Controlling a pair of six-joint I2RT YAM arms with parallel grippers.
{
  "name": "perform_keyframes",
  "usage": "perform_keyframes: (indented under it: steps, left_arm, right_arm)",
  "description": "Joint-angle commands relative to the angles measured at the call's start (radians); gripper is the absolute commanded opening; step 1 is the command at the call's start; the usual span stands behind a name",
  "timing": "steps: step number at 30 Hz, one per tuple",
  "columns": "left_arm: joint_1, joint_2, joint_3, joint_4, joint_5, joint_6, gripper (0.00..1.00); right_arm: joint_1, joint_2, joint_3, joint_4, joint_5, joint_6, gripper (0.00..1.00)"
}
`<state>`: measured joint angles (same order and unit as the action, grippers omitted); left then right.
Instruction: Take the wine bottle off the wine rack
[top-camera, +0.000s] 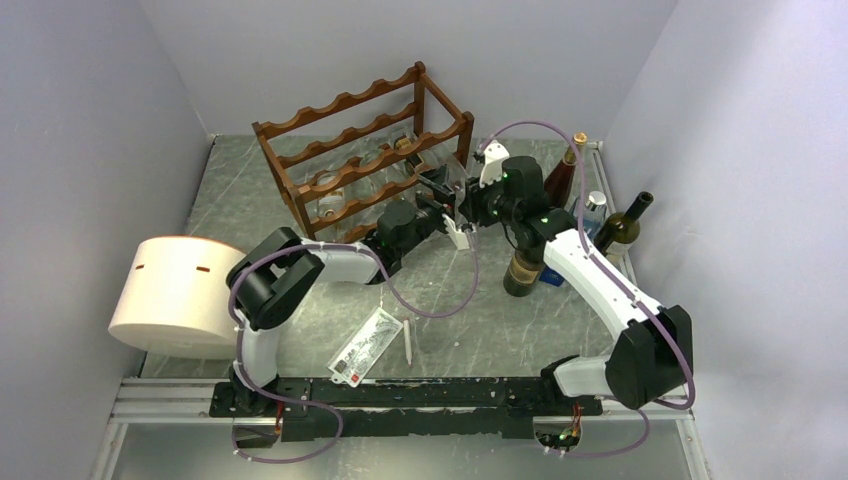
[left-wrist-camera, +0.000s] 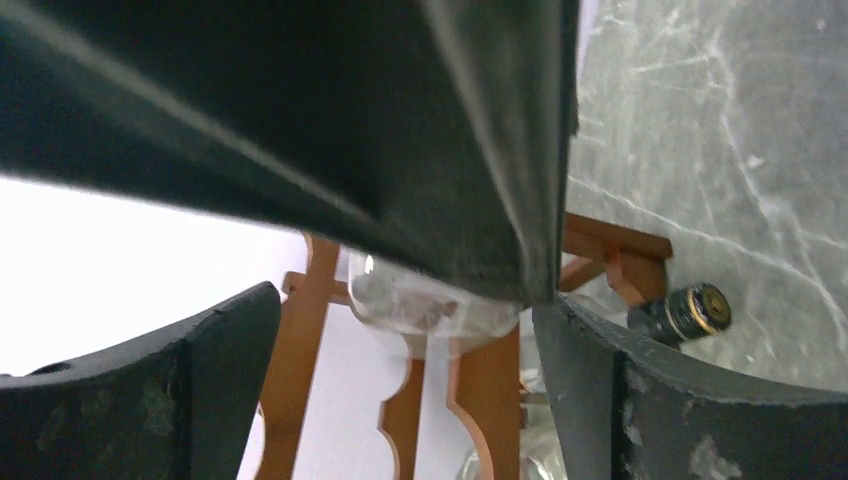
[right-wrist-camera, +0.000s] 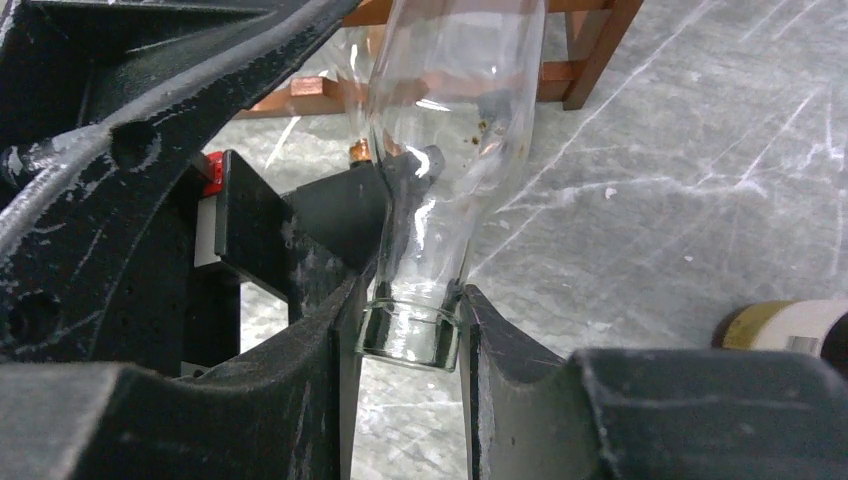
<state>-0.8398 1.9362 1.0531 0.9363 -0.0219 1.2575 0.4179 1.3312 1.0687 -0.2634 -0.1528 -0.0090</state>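
The reddish-brown wine rack (top-camera: 345, 150) stands at the back centre and holds a few bottles. My right gripper (right-wrist-camera: 410, 320) is shut on the neck of a clear glass wine bottle (right-wrist-camera: 455, 90), just above its lip; the bottle's body points toward the rack (right-wrist-camera: 590, 50). In the top view this gripper (top-camera: 445, 188) is at the rack's right front end. My left gripper (top-camera: 428, 207) is right beside it, open and empty. In the left wrist view its fingers (left-wrist-camera: 640, 400) stand wide apart, with the rack's posts (left-wrist-camera: 480, 400) and a clear bottle's base (left-wrist-camera: 430, 305) between them.
A dark bottle with a gold cap (left-wrist-camera: 690, 312) lies in the rack. Several bottles stand at the right, among them a dark green one (top-camera: 522, 265) under my right arm. A white cylinder (top-camera: 175, 295) sits at the left. A printed card (top-camera: 365, 345) and a white stick (top-camera: 407, 340) lie near the front.
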Motion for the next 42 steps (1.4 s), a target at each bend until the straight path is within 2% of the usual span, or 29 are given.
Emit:
perform_keyframes:
  steps: [1, 4, 7, 11, 12, 15, 18, 25, 30, 32, 34, 42]
  left_arm:
    - [0.005, 0.036, 0.075, 0.107, 0.033, 0.054, 0.98]
    - [0.005, 0.051, 0.095, 0.118, 0.042, 0.074, 0.92]
    - [0.005, 0.066, 0.109, 0.123, 0.045, 0.101, 0.81]
    - [0.005, 0.077, 0.136, 0.081, 0.060, 0.112, 0.78]
    - [0.005, 0.080, 0.144, 0.071, 0.058, 0.112, 0.75]
    - [0.005, 0.082, 0.151, 0.085, 0.055, 0.110, 0.52]
    - [0.002, 0.068, 0.148, 0.084, 0.050, 0.103, 0.38]
    - [-0.007, 0.013, 0.127, 0.033, 0.042, 0.079, 0.15]
    - [-0.024, -0.022, 0.095, 0.022, 0.027, 0.055, 0.08]
    - [-0.037, -0.032, 0.081, 0.032, 0.017, 0.058, 0.07]
    - [-0.047, -0.039, 0.072, 0.037, 0.008, 0.057, 0.07]
    - [-0.087, -0.108, 0.047, 0.007, -0.013, -0.006, 0.07]
  right_arm:
    - [0.017, -0.064, -0.008, -0.025, -0.124, 0.004, 0.00]
    - [0.018, -0.076, -0.006, -0.032, -0.138, 0.010, 0.00]
    - [0.018, -0.083, -0.011, -0.036, -0.147, 0.012, 0.00]
    - [0.018, -0.093, -0.018, -0.044, -0.149, 0.009, 0.00]
    - [0.018, -0.094, -0.016, -0.048, -0.149, 0.008, 0.00]
    - [0.018, -0.106, -0.009, -0.062, -0.148, 0.007, 0.00]
    - [0.018, -0.119, -0.002, -0.076, -0.133, 0.009, 0.00]
    - [0.018, -0.123, 0.045, -0.134, -0.083, 0.024, 0.35]
    - [0.018, -0.159, 0.084, -0.189, 0.018, 0.059, 0.76]
    - [0.017, -0.171, 0.121, -0.230, 0.073, 0.080, 0.86]
    - [0.018, -0.184, 0.169, -0.275, 0.126, 0.094, 0.90]
    - [0.017, -0.256, 0.376, -0.412, 0.282, 0.120, 0.94]
